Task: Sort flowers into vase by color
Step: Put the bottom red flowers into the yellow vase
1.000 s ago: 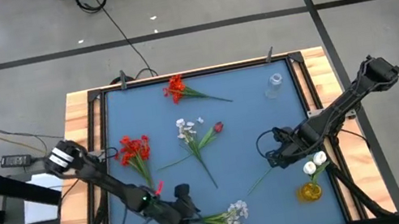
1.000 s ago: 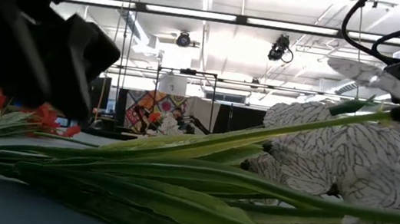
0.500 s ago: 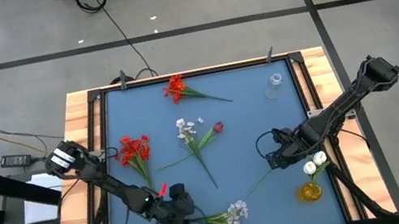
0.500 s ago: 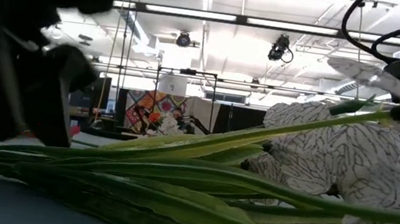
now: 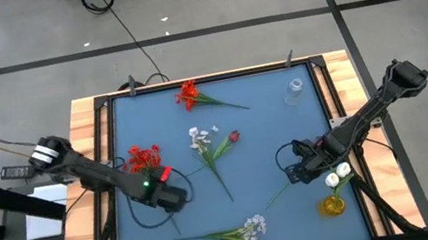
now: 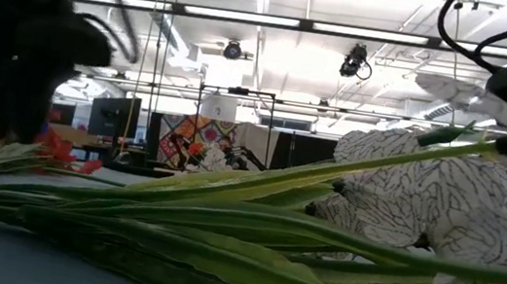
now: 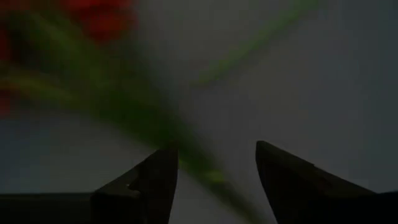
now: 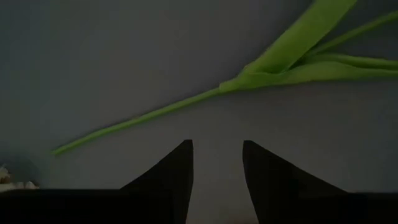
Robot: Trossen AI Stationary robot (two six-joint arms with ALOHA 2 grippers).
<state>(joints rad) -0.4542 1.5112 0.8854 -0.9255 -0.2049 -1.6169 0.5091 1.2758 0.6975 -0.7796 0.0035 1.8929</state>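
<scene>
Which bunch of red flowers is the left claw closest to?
The red bunch at the mat's left side, just beside the left gripper. The other red flower lies far off by the back edge.

Left gripper [image 5: 177, 199] low, fingers apart, right gripper [image 5: 292, 175] low, fingers parted

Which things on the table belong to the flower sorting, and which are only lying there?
Belong to the job:
red flowers
second red flower
white spray
white blossoms with a dark red bud
yellow vase with white buds
clear vase

Lying about:
cable on the floor
</scene>
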